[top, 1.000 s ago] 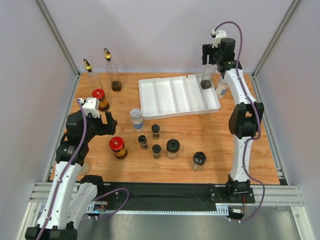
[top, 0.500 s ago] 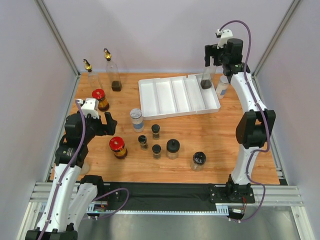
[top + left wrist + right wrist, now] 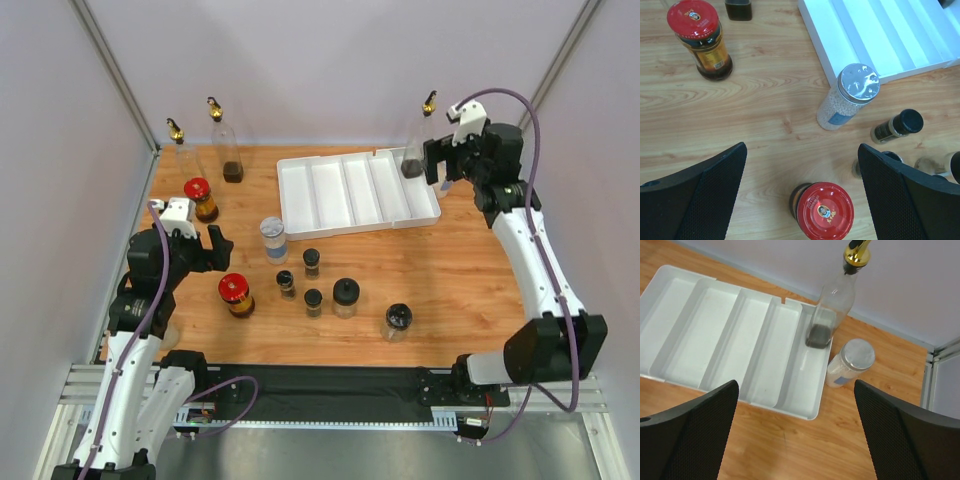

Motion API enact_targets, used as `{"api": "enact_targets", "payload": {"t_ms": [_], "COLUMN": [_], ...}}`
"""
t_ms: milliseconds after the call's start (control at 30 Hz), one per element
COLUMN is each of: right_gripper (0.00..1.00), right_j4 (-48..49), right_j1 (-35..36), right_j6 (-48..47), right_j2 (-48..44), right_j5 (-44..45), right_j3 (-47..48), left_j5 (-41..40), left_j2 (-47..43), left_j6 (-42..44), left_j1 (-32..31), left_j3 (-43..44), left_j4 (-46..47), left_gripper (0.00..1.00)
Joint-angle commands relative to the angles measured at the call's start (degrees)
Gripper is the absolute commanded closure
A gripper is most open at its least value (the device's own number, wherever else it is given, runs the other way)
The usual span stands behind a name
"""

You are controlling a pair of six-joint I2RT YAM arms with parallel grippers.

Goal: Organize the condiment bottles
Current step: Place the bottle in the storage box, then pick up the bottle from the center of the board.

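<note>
My left gripper point(image 3: 210, 248), right gripper point(image 3: 437, 165) both open, empty. Tall bottle point(image 3: 832, 300) looks top-heavy, near right gripper: careless swing topples it.

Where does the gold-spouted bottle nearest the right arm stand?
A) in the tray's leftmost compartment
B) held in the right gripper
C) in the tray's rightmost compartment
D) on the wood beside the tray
C: the right wrist view shows the gold-spouted bottle upright at the far end of the white tray's rightmost compartment, with the open right gripper clear of it.
</note>
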Motion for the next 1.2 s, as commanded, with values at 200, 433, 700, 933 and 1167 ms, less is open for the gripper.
{"api": "enact_targets", "payload": {"t_ms": [200, 433, 700, 933, 1167], "right_gripper": [0.00, 0.00, 0.00, 0.00, 0.00], "right_j4": [-5.9, -6.0, -7.5, -8.1, -8.2], "right_j1": [-0.2, -0.3, -0.3, -0.3, -0.3], "right_j6": [-2.3, -1.4, -0.8, -2.0, -3.0], "right_j2": [-16.8, -20.8, -20.6, -21.6, -21.9], "right_j5": [-16.3, -19.0, -21.8, -21.8, -21.3], "right_j3": [-19.4, -25.0, -24.2, -24.3, -24.3], "left_j5": [-0.4, -2.3, -8.6, -2.5, -2.7], "left_j2": [0.7, 4.8, 19.3, 35.1, 49.3], "left_j6": [-2.5, -4.5, -4.2, -10.0, -10.0], "left_j1": [-0.2, -0.2, 0.2, 4.2, 4.1], "left_j3": [1.7, 9.1, 22.2, 36.8, 51.8], "left_j4": [2.8, 2.8, 2.1, 2.3, -0.9], "left_gripper": [0.00, 0.00, 0.00, 0.00, 0.02]}}
